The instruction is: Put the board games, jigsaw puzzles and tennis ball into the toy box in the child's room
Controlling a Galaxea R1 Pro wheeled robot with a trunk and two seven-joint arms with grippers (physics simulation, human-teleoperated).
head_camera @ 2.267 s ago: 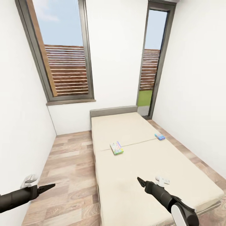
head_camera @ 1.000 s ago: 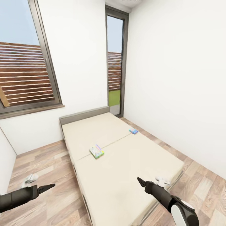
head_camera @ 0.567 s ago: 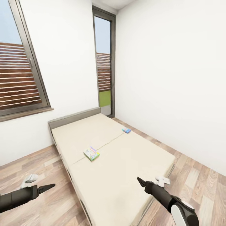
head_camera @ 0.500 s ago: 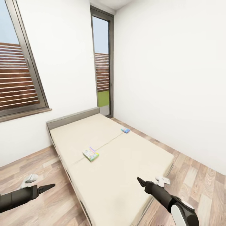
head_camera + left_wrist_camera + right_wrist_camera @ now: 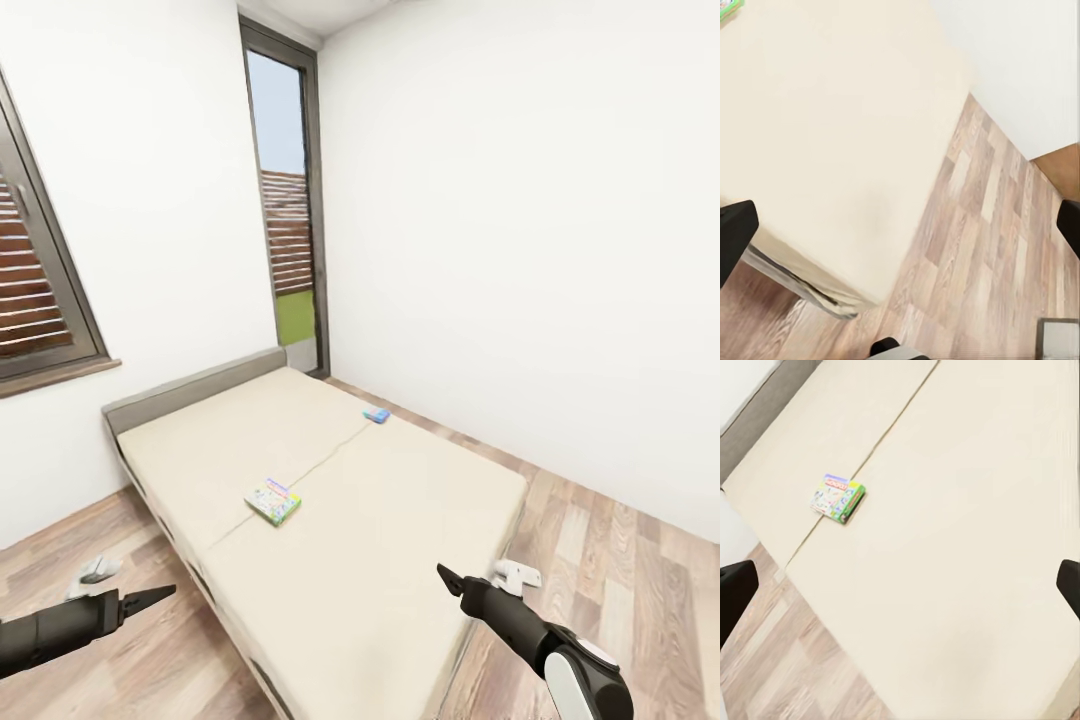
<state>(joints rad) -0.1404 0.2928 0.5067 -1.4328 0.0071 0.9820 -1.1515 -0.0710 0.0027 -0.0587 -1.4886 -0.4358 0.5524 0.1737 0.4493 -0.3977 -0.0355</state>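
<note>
Head view: bed (image 5: 400,520) with beige cover and grey headboard fills the middle of the room, wood-plank floor (image 5: 620,540) around it, tall dark-framed window (image 5: 285,200) behind the headboard corner. Green-edged Monopoly box (image 5: 273,501) lies flat near the centre seam of the bed; small blue game box (image 5: 376,414) sits well apart from it, near the bed's far edge. Left gripper (image 5: 150,597) hovers over the floor beside the bed, right gripper (image 5: 448,580) over the foot end of the bed. Both wrist views show dark fingertips at opposite frame edges, so jaws are spread wide on both arms, nothing between them. Right wrist view has the Monopoly box on the cover; left wrist view looks at the bed's corner and the floor.
</note>
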